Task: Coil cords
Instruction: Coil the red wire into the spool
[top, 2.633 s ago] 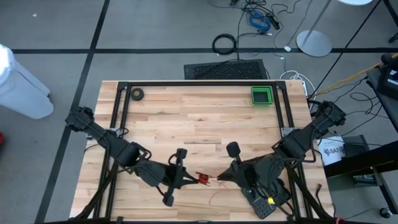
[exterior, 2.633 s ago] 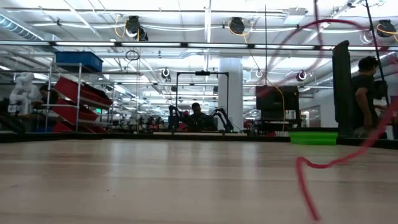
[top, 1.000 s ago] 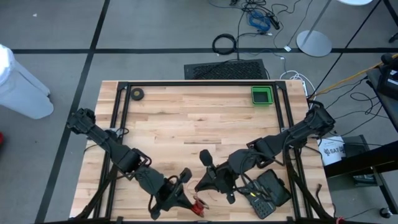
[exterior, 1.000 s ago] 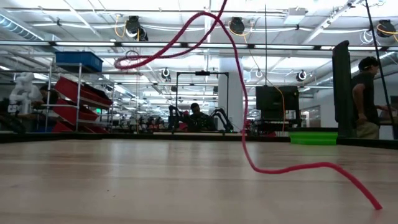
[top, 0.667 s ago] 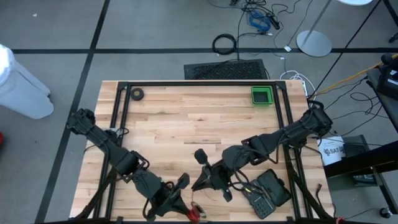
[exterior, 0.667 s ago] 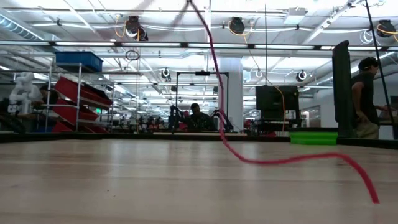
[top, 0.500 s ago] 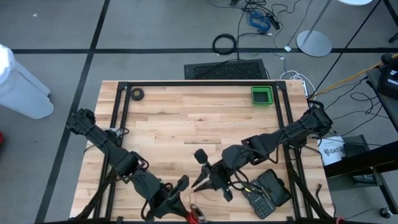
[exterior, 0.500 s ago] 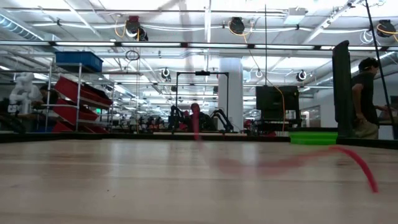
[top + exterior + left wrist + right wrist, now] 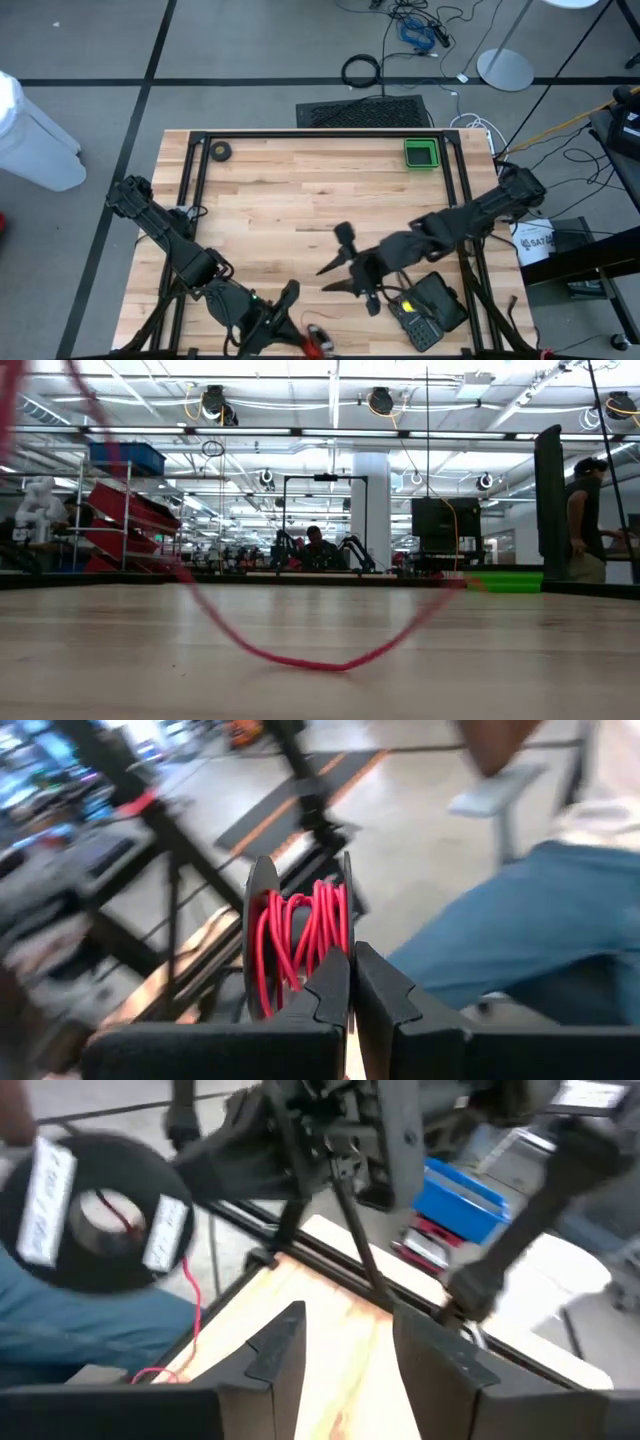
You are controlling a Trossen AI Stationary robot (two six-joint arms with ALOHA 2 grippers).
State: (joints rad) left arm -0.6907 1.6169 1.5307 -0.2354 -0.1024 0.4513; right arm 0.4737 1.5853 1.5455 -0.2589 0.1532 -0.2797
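Since a second ago the red cord has dropped out of its high arc and now sags in a low loop that touches the wood in the low view, while my right gripper has let go and pulled back toward the middle of the table. Its fingers stand well apart with nothing between them. My left gripper sits at the near edge, inside the table's rim, fingers pressed together on the black reel, whose red windings show just beyond the fingertips. From the right wrist view I see that reel face-on, with a loose red strand hanging from it. Around it: a green bin and a small black roll lie at the far corners, well apart from both grippers. A black controller lies beside the right arm.
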